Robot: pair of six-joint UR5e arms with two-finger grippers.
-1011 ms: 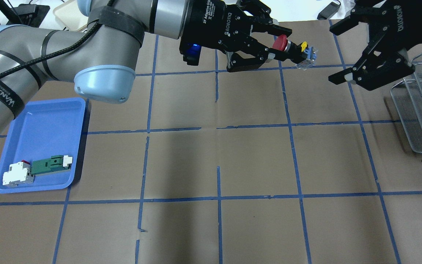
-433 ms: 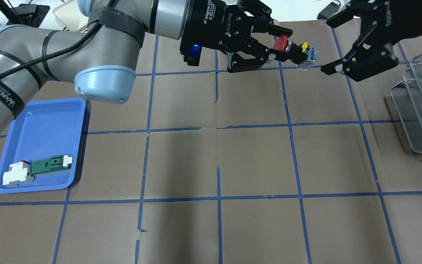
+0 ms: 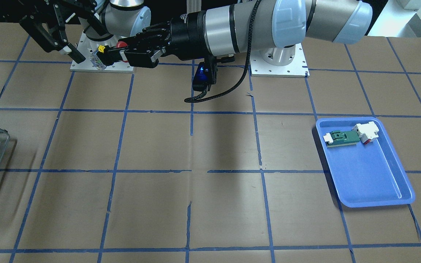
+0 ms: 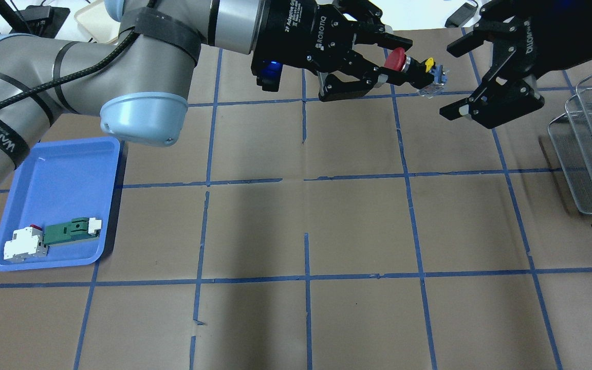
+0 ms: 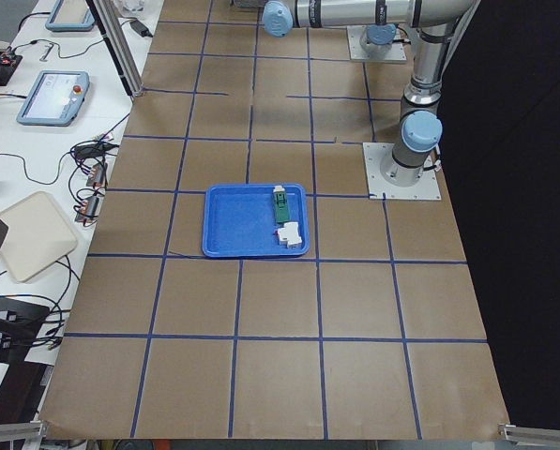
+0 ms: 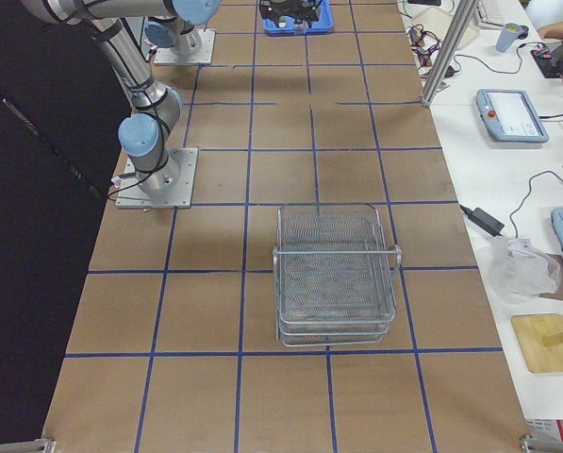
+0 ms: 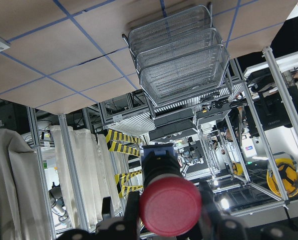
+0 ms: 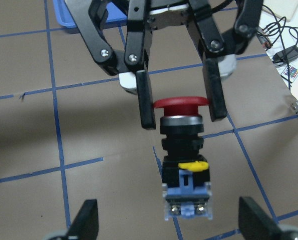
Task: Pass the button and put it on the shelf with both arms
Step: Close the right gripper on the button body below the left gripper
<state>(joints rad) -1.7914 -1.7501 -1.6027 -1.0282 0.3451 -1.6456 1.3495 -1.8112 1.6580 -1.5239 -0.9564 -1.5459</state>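
blue tray (image 4: 65, 174) sits well apart from button (image 4: 409, 67).

Red-capped button (image 4: 412, 69), level, midair in left claw (image 4: 389, 60)

The shelf (image 4: 591, 164) is cut off by the overhead view's right edge.
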